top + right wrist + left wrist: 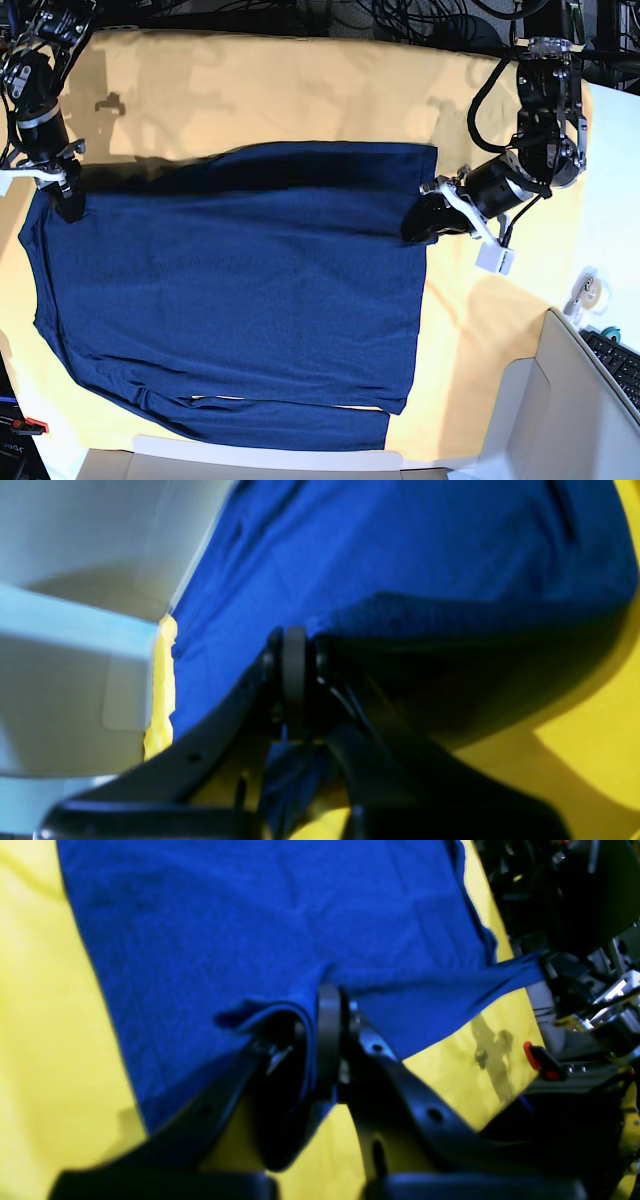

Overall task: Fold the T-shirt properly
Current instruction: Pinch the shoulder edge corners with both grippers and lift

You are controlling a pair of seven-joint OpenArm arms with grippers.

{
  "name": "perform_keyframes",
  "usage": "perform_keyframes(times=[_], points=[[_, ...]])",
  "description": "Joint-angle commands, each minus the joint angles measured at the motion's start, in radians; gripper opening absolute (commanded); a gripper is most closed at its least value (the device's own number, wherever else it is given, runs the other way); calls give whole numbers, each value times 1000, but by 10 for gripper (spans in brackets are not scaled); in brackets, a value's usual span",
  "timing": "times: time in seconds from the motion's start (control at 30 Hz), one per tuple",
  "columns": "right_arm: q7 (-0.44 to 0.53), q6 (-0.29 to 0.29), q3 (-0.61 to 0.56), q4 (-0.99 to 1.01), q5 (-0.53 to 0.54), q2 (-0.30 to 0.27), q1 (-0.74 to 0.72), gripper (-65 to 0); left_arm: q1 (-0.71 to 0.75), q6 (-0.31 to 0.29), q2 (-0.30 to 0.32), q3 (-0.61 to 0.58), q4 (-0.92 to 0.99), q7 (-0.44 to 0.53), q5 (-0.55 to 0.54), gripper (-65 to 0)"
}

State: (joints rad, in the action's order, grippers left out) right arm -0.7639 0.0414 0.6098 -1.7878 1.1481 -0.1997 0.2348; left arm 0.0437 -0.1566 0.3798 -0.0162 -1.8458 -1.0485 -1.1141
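The T-shirt [240, 280] is plain dark navy and lies spread over a yellow-orange cloth [300, 90]. In the base view my left gripper [422, 222] pinches the shirt's right side. My right gripper [68, 198] pinches its far left corner. The fabric runs taut between them and casts a shadow on the cloth. Up close, the left gripper [327, 1007] is shut on a bunched fold of the T-shirt [250, 930]. The right gripper [295, 645] is likewise shut on the T-shirt [400, 545], which drapes over its jaws.
A white carton [545, 410] stands at the near right, and its wall [65, 630] fills the left of the right wrist view. A keyboard [620, 365] and a tape roll [588, 290] lie on the white surface to the right. Cables [400, 15] run along the back.
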Motion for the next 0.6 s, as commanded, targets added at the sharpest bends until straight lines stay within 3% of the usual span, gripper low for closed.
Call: perform_keyframes(times=[0.0, 0.3, 0.4, 0.57], points=[[16, 4, 5, 10, 2, -17, -15, -650, -24, -4, 9, 3, 11, 10, -14, -650], [13, 2, -6, 107, -1, -17, -42, -636, -18, -4, 9, -32, 67, 10, -11, -648], [11, 1, -18, 107, 2, -20, -38, -537, -12, -4, 9, -51, 107, 10, -11, -607], [-78, 1, -20, 107, 3, -19, -53, -350, -8, -4, 9, -61, 154, 10, -11, -499]])
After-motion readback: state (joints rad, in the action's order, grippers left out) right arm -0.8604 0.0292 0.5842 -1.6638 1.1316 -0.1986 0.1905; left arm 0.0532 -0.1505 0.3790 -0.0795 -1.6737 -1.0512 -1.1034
